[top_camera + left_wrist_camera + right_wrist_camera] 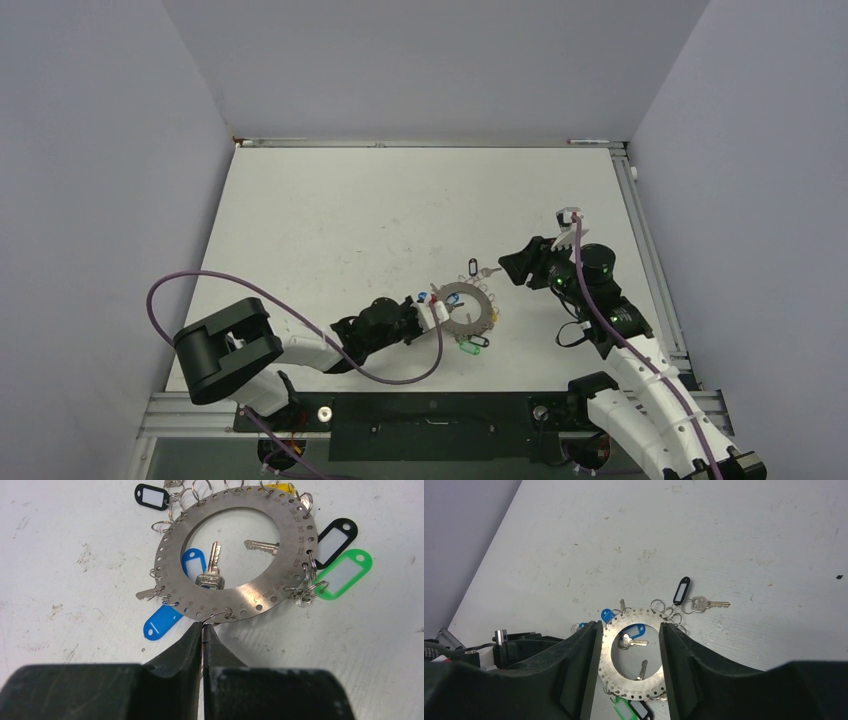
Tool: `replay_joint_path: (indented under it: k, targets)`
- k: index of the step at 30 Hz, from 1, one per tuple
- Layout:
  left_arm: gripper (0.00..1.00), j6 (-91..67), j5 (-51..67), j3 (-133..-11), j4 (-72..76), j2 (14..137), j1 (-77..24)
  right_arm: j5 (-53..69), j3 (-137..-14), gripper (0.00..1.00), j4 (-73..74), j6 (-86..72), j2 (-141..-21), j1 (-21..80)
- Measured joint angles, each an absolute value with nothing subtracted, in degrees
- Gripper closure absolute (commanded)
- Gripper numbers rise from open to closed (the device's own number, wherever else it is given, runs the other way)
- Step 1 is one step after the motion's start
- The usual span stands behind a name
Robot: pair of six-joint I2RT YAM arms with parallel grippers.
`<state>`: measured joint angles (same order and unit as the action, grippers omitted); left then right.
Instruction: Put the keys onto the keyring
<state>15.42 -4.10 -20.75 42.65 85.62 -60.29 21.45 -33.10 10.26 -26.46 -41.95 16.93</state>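
The keyring [295,555] lies flat on the table [330,220], between the two arms. The left gripper [203,626] has its fingers pressed together on a small wire loop [220,614] at the ring's near rim. The pinch itself is only a thin dark slit, so how much wire sits inside is hard to see.

Inside the ring's hole lie a centre key [214,571] and a blue tag [194,562] whose lower end slips under the rim. A second key [262,546] is there too, its head hidden beneath the rim. A second blue tag [159,624] pokes out from under the left rim, its top covered. A green tag [345,574] and a black tag [337,539] lie touching just outside the right rim. A yellow tag [280,487] is cut off by the top edge.

The right gripper [630,626] hangs off to the right of the ring with its fingers wide apart, and they hide both sides of the ring in its own wrist view. Beyond the far rim lies a far key [704,603] beside a far black tag [681,590]. Whether their little loops join the ring cannot be told. From above, the tags are small but can be told apart by colour
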Motion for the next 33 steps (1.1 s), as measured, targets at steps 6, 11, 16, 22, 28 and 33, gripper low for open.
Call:
replay_joint_path:
  k: [6, 11, 16, 22, 28, 33]
  targets:
    - [1.0, 14.3, -4.3, -20.8, 41.5, 84.0, -60.3, 23.3, -27.2, 0.52, 2.9, -27.0, -41.9, 21.2]
    - [1.0, 13.4, -4.3, -20.7, 41.5, 84.0, -60.3, 19.0, -18.7, 0.52, -4.4, -25.2, -41.1, 33.4]
    - [1.0, 12.6, -4.2, -20.0, 41.8, 84.0, -60.3, 14.3, -12.1, 0.54, -12.8, -22.7, -40.3, 43.7]
    - [1.0, 12.3, -4.0, -19.2, 42.9, 84.0, -60.3, 7.4, -7.1, 0.6, -27.9, -18.5, -45.7, 52.0]
    - [1.0, 12.2, -3.9, -18.5, 43.5, 84.0, -60.3, 3.2, -5.5, 0.61, -39.4, -12.9, -57.5, 57.9]
    - [1.0, 12.2, -3.7, -18.3, 43.7, 84.0, -60.3, 1.6, -4.3, 0.61, -46.7, -9.7, -61.9, 57.9]
